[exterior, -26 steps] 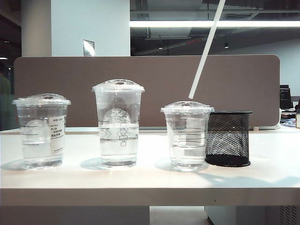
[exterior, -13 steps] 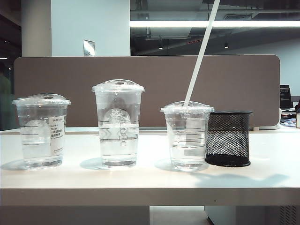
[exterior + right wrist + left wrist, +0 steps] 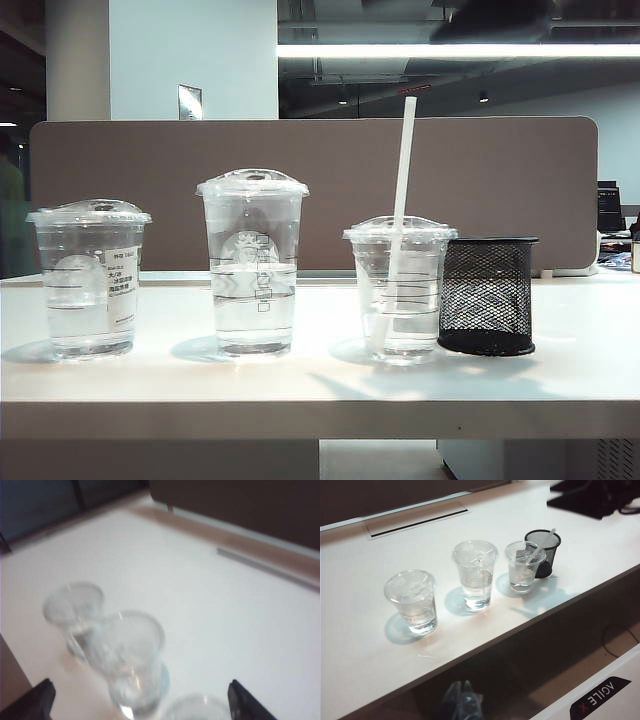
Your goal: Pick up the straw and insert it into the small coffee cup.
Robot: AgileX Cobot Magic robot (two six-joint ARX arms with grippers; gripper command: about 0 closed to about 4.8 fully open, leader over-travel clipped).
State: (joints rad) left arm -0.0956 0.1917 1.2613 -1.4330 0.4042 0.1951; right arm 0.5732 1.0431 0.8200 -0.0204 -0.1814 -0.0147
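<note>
counter (image 3: 560,380): carries three lidded cups; small coffee cup (image 3: 400,290) touches the mesh holder (image 3: 487,295).
straw (image 3: 401,160): through that cup's lid, leaning slightly.
right tool (image 3: 140,700): above cup, jaws wide, empty.
left tool (image 3: 461,705): jaws shut, empty.
progress: we judge insertion done.

The long white straw (image 3: 400,190) stands nearly upright through the domed lid of the small coffee cup (image 3: 400,290), a clear, part-filled cup on the tabletop (image 3: 300,385).

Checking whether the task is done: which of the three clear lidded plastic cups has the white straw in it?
The shortest clear cup, beside the black mesh holder: the long white straw passes through its domed lid into the water. The other two lids hold nothing.
</note>
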